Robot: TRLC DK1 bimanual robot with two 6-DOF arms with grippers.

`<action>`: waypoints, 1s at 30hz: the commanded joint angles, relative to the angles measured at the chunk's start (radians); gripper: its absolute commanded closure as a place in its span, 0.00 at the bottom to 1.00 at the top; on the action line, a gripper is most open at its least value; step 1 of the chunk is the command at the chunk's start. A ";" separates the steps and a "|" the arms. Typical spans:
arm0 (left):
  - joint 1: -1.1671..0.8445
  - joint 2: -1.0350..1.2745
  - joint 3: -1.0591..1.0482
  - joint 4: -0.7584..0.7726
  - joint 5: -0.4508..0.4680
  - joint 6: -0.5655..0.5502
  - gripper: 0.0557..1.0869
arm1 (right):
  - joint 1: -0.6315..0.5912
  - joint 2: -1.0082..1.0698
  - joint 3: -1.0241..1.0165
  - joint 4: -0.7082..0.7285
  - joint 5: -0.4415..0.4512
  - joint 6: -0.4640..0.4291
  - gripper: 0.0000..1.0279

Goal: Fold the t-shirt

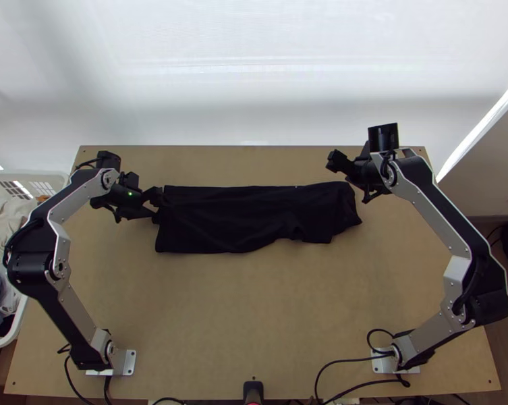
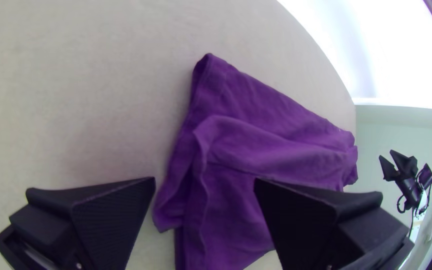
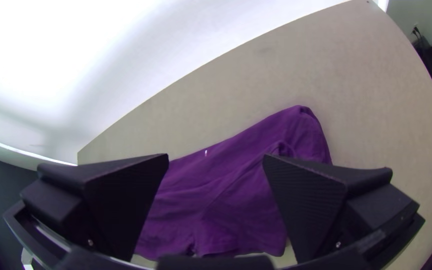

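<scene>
The t-shirt (image 1: 247,217), dark in the top view, lies as a long folded strip across the table's far half. My left gripper (image 1: 158,205) stands open at the strip's left end. In the left wrist view, the open left gripper (image 2: 205,181) has purple cloth (image 2: 246,145) below and between its fingers, with a loose layer edge. By the strip's far right corner is my right gripper (image 1: 349,181). In the right wrist view the right gripper (image 3: 216,157) is open over the purple shirt (image 3: 236,187), whose right end is rumpled.
A white basket (image 1: 14,320) with clothes stands beyond the table's left edge. Bare tabletop (image 1: 254,317) lies between the shirt and the arm bases. A white surface (image 1: 254,81) rises behind the far edge. Cables (image 1: 355,361) lie near the right base.
</scene>
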 commanded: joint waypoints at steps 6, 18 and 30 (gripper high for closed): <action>-0.011 0.003 -0.041 0.003 -0.019 0.040 0.08 | 0.011 -0.029 0.033 -0.011 -0.009 0.030 0.13; -0.105 0.038 -0.039 0.008 -0.019 0.013 0.74 | -0.003 -0.029 0.058 -0.025 -0.011 0.030 0.13; 0.042 -0.003 -0.028 -0.008 -0.035 0.087 0.96 | -0.017 -0.039 0.047 -0.026 -0.018 0.028 0.13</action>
